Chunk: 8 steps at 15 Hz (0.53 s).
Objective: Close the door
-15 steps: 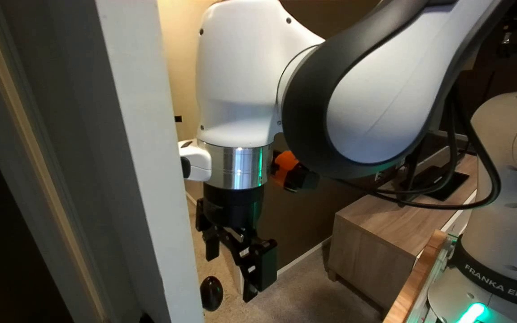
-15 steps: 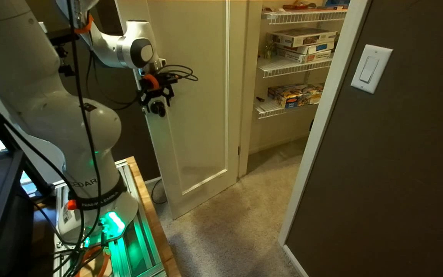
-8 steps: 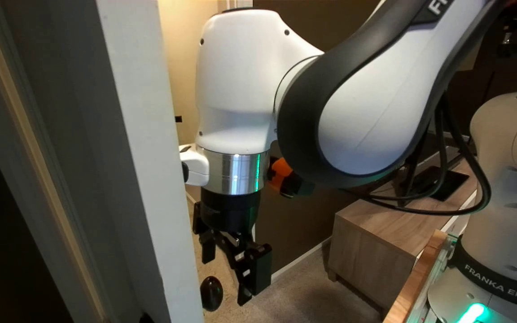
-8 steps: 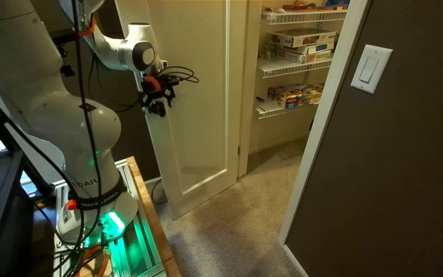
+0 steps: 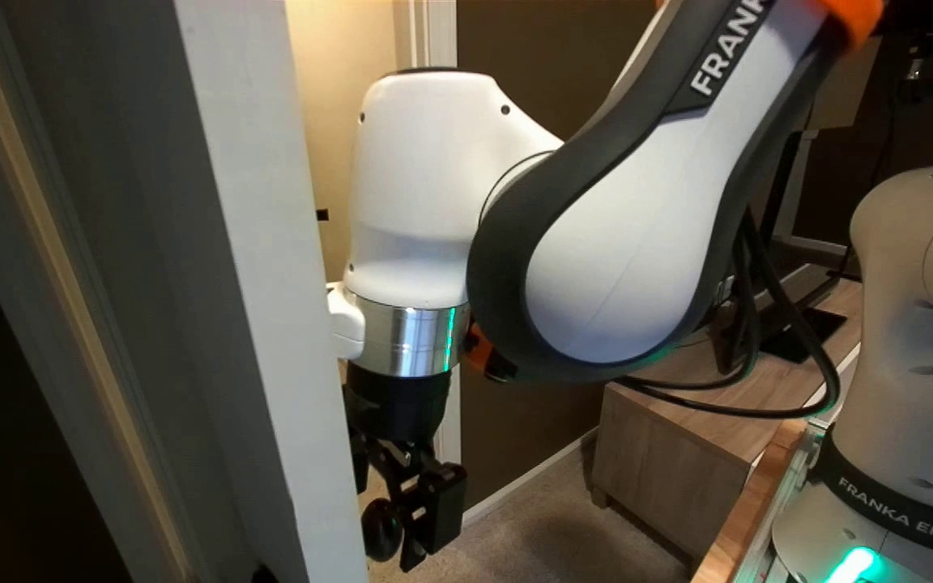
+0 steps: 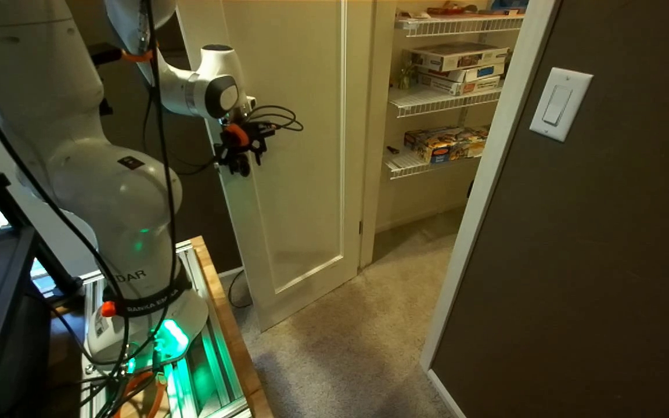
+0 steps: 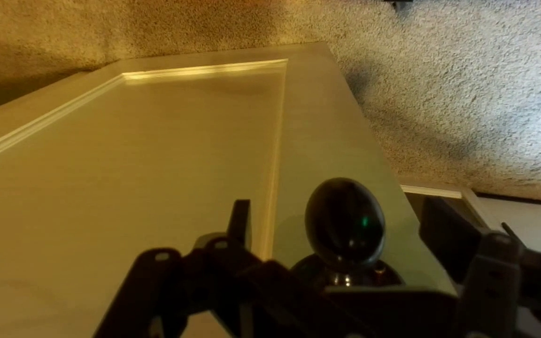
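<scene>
The white door (image 6: pixel 299 191) stands ajar, swung out from the closet opening. Its white edge (image 5: pixel 272 267) fills the left of an exterior view, and its panelled face (image 7: pixel 195 150) shows in the wrist view. The round black knob (image 7: pixel 344 220) sits near the door's free edge; it shows in both exterior views (image 5: pixel 381 530) (image 6: pixel 244 167). My gripper (image 7: pixel 336 211) points down and is open. One finger is on each side of the knob, with gaps visible in the wrist view. In the exterior views the gripper (image 6: pixel 240 159) is level with the knob. The door edge partly hides one finger.
Wire shelves (image 6: pixel 445 104) with boxes stand inside the closet. A wooden cabinet (image 5: pixel 677 453) stands behind the arm. The arm's base is on a wood-edged metal-frame table (image 6: pixel 224 325). A dark wall with a light switch (image 6: pixel 561 104) is beside the doorway. Cables hang from the arm.
My gripper has moved down and towards the door, so its fingers now flank the knob. The arm has lowered with it. The door and knob have not moved. The gripper has stayed open.
</scene>
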Motion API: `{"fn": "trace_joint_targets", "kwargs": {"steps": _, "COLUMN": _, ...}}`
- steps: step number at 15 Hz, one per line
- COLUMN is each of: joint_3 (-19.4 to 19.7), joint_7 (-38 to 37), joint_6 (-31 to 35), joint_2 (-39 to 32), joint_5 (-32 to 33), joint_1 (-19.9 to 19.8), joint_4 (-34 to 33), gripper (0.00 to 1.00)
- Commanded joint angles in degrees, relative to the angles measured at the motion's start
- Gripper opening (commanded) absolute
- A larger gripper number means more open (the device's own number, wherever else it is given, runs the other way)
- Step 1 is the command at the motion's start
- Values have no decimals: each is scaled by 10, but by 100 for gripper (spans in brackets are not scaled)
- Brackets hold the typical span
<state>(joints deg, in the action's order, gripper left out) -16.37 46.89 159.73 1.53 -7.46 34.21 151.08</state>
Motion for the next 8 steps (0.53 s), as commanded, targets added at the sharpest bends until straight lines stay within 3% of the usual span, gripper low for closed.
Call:
{"fn": "trace_joint_targets", "kwargs": {"steps": 1, "joint_3": -27, "joint_7": 43, "joint_6": 18, "joint_2": -27, "joint_5": -34, "joint_1": -25, "joint_4": -20, "gripper": 61}}
{"fn": "trace_joint_targets", "kwargs": {"steps": 8, "joint_3": -61, "joint_7": 19, "joint_6": -13, "joint_2": -21, "joint_5": 0, "joint_1": -60, "joint_4": -22, "gripper": 16}}
